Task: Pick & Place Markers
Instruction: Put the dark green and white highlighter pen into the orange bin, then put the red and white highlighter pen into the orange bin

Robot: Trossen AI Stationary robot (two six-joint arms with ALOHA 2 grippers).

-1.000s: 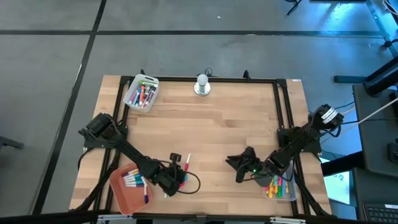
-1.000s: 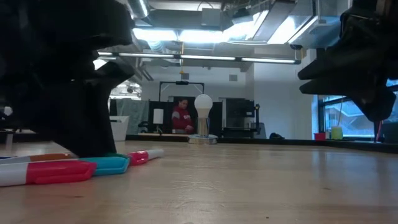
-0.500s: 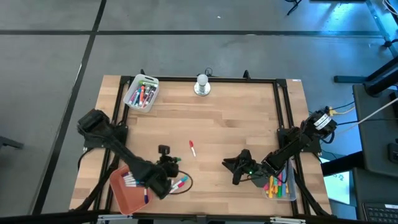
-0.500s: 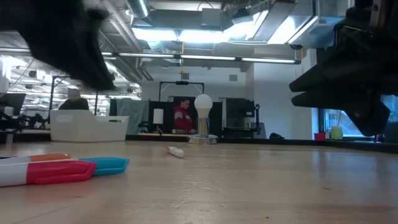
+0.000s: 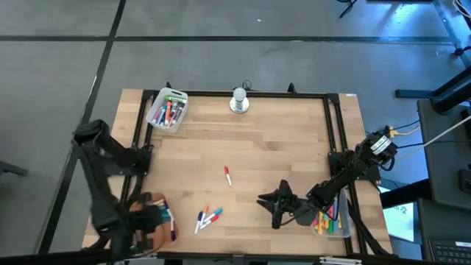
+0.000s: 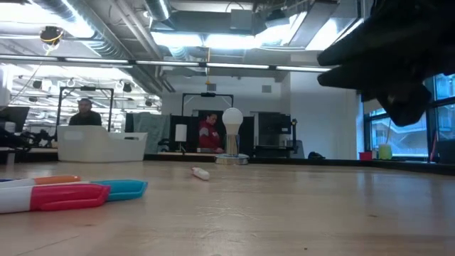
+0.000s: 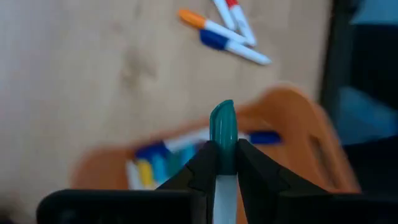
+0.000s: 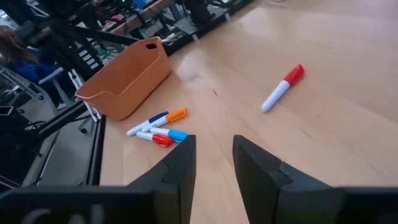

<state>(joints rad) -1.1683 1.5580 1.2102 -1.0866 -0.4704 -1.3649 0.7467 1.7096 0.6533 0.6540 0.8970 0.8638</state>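
You have a wooden table [image 5: 250, 147] with a black frame round its edges. At its far left corner sits a clear tray [image 5: 167, 110] of markers, and a white lamp-like stand [image 5: 239, 101] sits at the middle of the far edge. An orange tray [image 5: 152, 221] rests at the near left corner, a second clear tray [image 5: 331, 221] with markers at the near right edge. Directly on the wood you see a lone red-capped marker [image 5: 227, 175] near the middle, and a small cluster of markers [image 5: 207, 218] just right of the orange tray, with red, blue and orange caps
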